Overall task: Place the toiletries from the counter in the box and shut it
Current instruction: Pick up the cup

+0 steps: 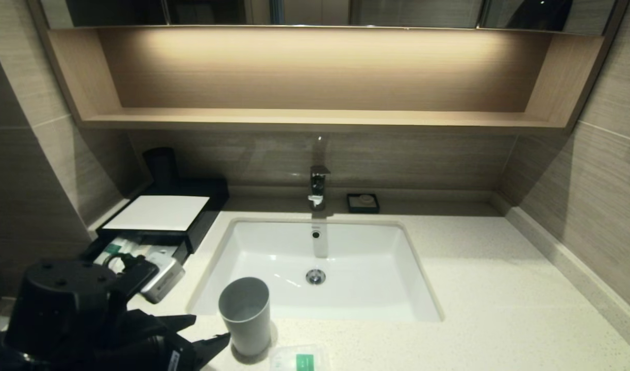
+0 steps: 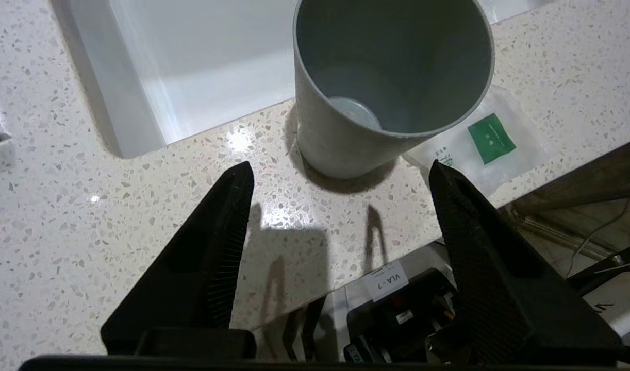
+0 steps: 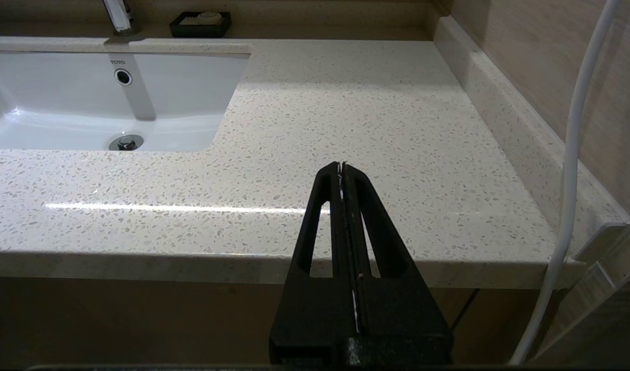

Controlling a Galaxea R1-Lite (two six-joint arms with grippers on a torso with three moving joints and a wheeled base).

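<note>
The black box [image 1: 158, 212] with its white top stands at the back left of the counter [image 1: 480, 288], its front drawer [image 1: 95, 248] pulled out. Packets with green labels [image 1: 115, 249] lie in the drawer, partly hidden by my left arm. One small squarish packet [image 1: 300, 359] [image 2: 493, 141] lies on the counter by the front edge, just right of a grey cup [image 1: 245, 313] [image 2: 392, 77]. My left gripper [image 1: 209, 332] [image 2: 341, 166] hovers open and empty over the counter, just short of the cup. My right gripper [image 3: 342, 165] is shut, parked before the counter's front edge at the right.
The white sink [image 1: 315, 304] fills the middle of the counter, with a tap [image 1: 318, 185] behind it. A small black soap dish [image 1: 363, 202] sits at the back wall. A wooden shelf [image 1: 315, 119] hangs overhead. A white cable [image 3: 573, 154] runs beside the right arm.
</note>
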